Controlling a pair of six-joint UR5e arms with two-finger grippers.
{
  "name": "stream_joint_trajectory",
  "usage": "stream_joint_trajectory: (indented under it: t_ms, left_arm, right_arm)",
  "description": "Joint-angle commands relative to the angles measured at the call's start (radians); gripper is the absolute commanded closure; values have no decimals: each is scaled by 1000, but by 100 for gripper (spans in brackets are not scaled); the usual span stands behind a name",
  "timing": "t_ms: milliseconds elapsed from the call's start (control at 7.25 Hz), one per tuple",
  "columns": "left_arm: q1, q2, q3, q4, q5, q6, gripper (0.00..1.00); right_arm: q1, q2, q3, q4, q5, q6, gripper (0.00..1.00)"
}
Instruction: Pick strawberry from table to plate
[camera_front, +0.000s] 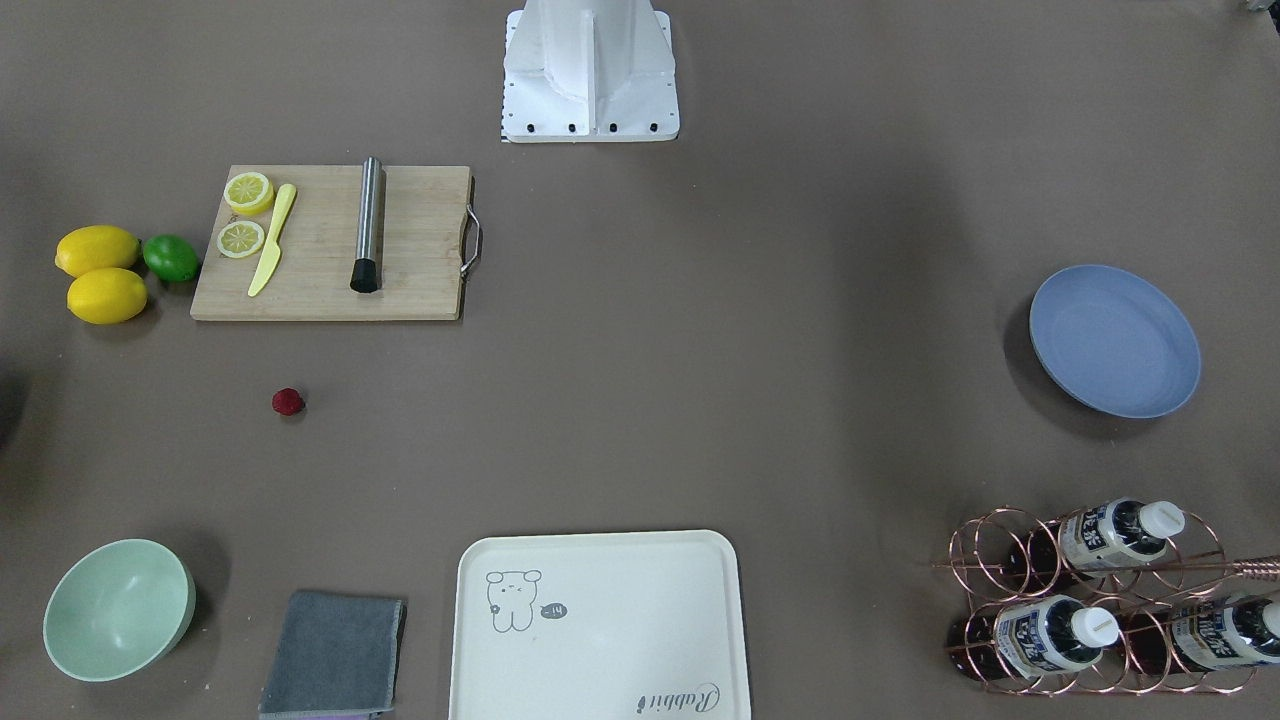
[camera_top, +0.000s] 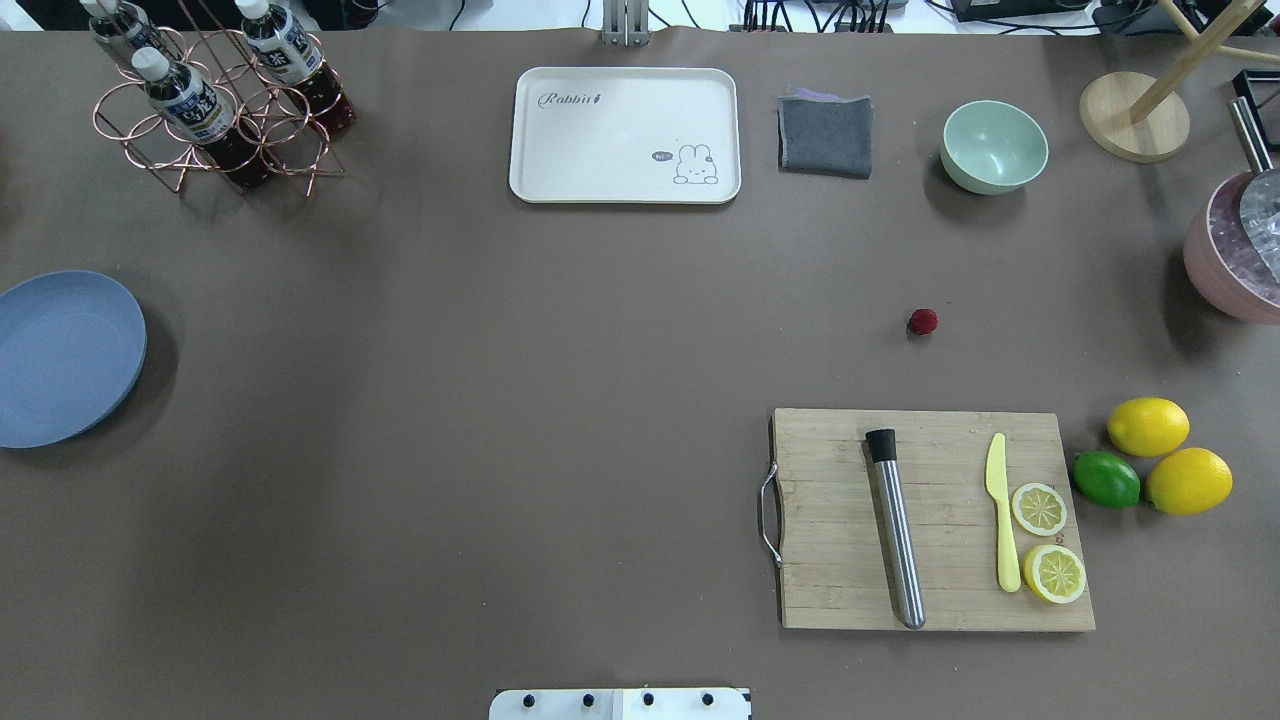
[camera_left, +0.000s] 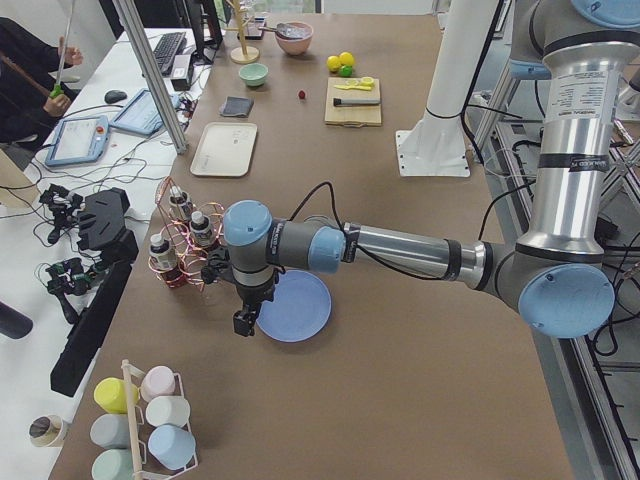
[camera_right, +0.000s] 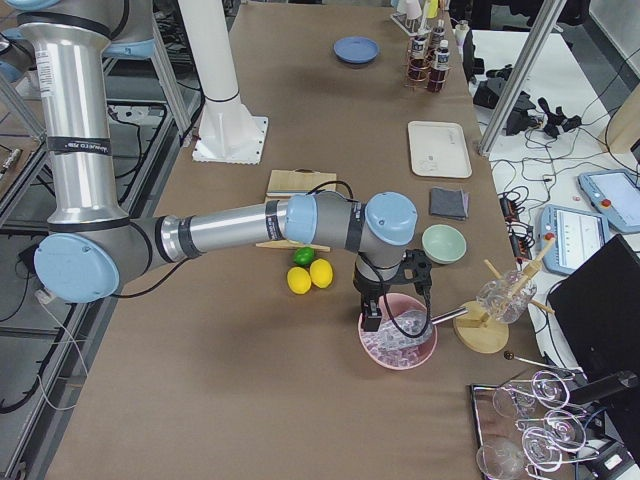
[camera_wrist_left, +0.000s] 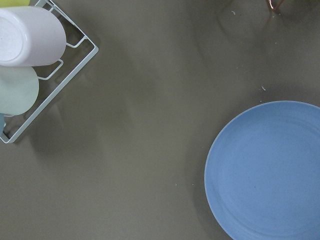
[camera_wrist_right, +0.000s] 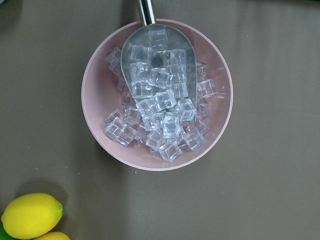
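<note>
Strawberry first: you had the tiny dark-red bumpy strawberry (camera_front: 288, 401) lying on the matte grey-brown table (camera_front: 700, 350), just off the wooden cutting board (camera_front: 330, 245) on the side away from the robot, not touching it. Your round blue-lavender plate (camera_front: 1115, 340) sat well apart from that board, toward the robot's left. The left gripper (camera_left: 243, 322) hung beside the plate's rim, the right gripper (camera_right: 371, 322) over a pink bowl of ice cubes (camera_right: 397, 345) past the board on the robot's right. You could not tell how wide either one stood.

Left gripper (camera_left: 243, 322) and right gripper (camera_right: 371, 322), each pointed straight down.
</note>
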Motion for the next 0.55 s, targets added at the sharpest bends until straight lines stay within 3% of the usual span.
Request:
stream_joint_trajectory:
  t_ms: [0, 414]
  left_arm:
    - [-5, 22, -14, 0, 0, 7, 2]
    - [-6, 27, -6, 0, -2, 1, 2]
  right_arm:
    - [-8, 3, -5, 0, -1, 9, 0]
    - [-10, 3, -3, 0, 1, 12, 0]
